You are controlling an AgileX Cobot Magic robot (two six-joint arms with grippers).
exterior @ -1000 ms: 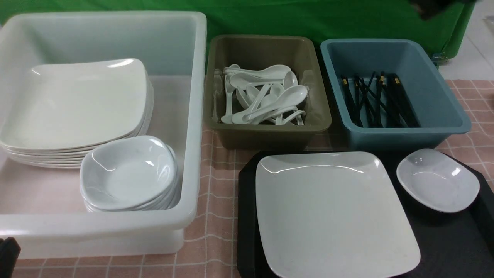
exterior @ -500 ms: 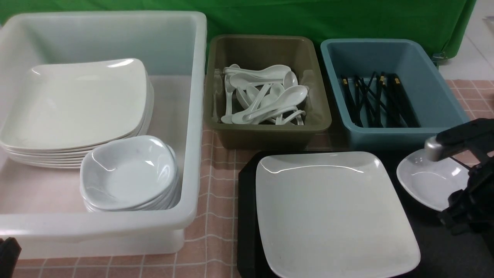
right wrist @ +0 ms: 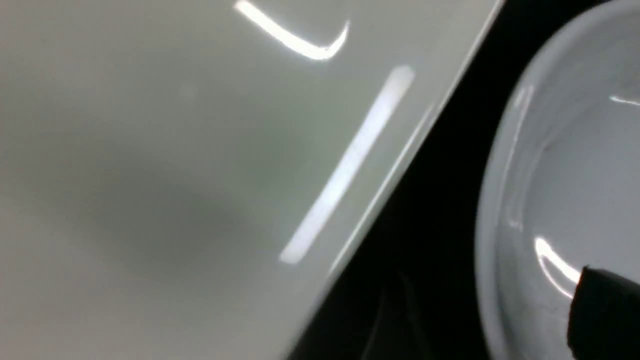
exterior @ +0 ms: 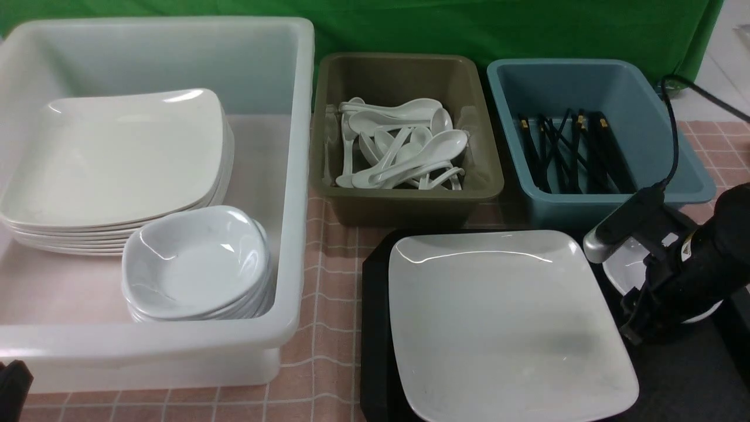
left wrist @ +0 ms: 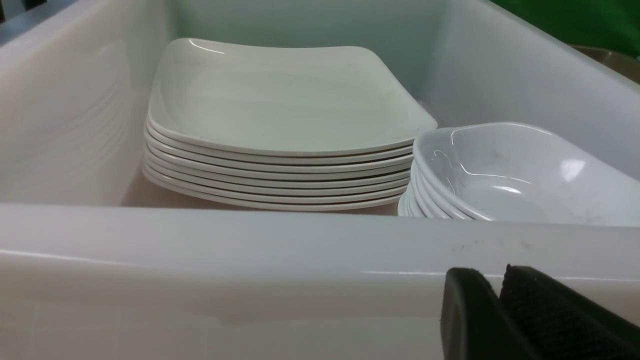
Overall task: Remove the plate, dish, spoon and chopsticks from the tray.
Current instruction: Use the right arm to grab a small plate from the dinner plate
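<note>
The white square plate (exterior: pixel 504 322) lies on the black tray (exterior: pixel 375 328). The small white dish (exterior: pixel 624 272) sits on the tray to its right, half hidden by my right arm. My right gripper (exterior: pixel 636 325) hangs low at the dish's near-left edge, by the plate's right rim. In the right wrist view one fingertip (right wrist: pixel 605 315) is over the dish (right wrist: pixel 575 175), the other shows dimly over the dark gap between plate and dish, so the jaws stand open and empty. My left gripper (left wrist: pixel 492 280) is shut on nothing outside the white tub's front wall. No spoon or chopsticks show on the tray.
The big white tub (exterior: pixel 293 176) on the left holds a stack of plates (exterior: pixel 117 158) and a stack of dishes (exterior: pixel 196 264). Behind the tray, an olive tub (exterior: pixel 410 205) holds several spoons and a blue tub (exterior: pixel 562 211) holds several chopsticks. A pink checked cloth covers the table.
My right arm has come in from the right edge and moved down over the dish, with its jaws opening. The left gripper and all the tableware have stayed put.
</note>
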